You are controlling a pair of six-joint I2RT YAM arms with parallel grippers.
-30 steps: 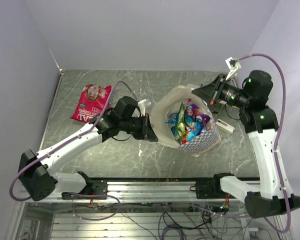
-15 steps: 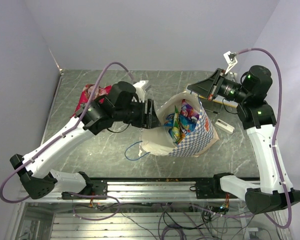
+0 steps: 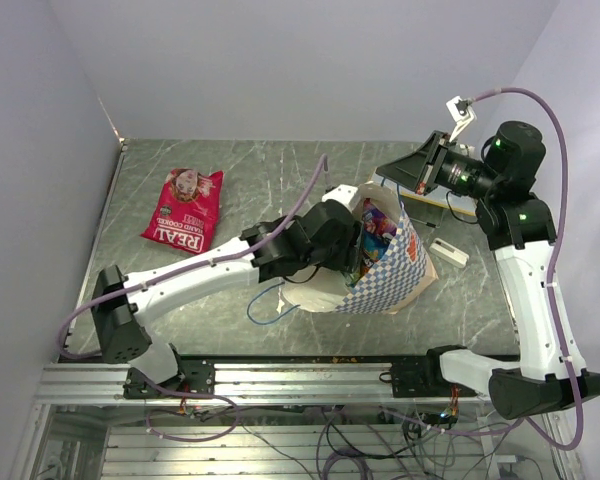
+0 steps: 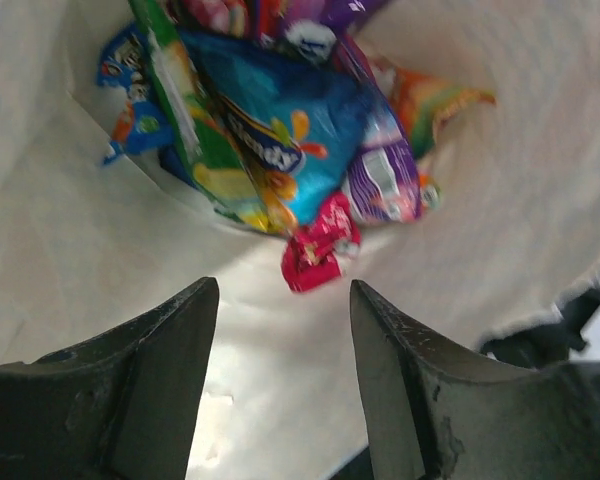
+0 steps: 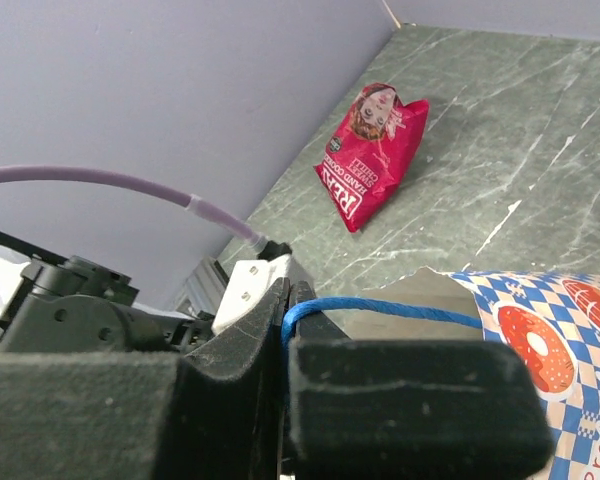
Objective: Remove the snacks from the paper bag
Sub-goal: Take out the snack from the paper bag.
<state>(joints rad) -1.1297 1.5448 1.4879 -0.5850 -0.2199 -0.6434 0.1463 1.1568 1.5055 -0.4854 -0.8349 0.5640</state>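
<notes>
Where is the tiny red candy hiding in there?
Look inside the big blue-and-white checkered paper bag that the left gripper is pointing into. On its white inside, just below the blue packet and the purple packet, lies the candy. It is bright red, far smaller than any packet, and nearest the open gripper.

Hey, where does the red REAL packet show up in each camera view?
Top external: red REAL packet, far left on the table.
Left wrist: not in it.
Right wrist: upper middle, on the table.
Shared landmark: the paper bag, centre-right from above, its inside filling the left wrist view, checkered side at lower right of the right wrist view.
</notes>
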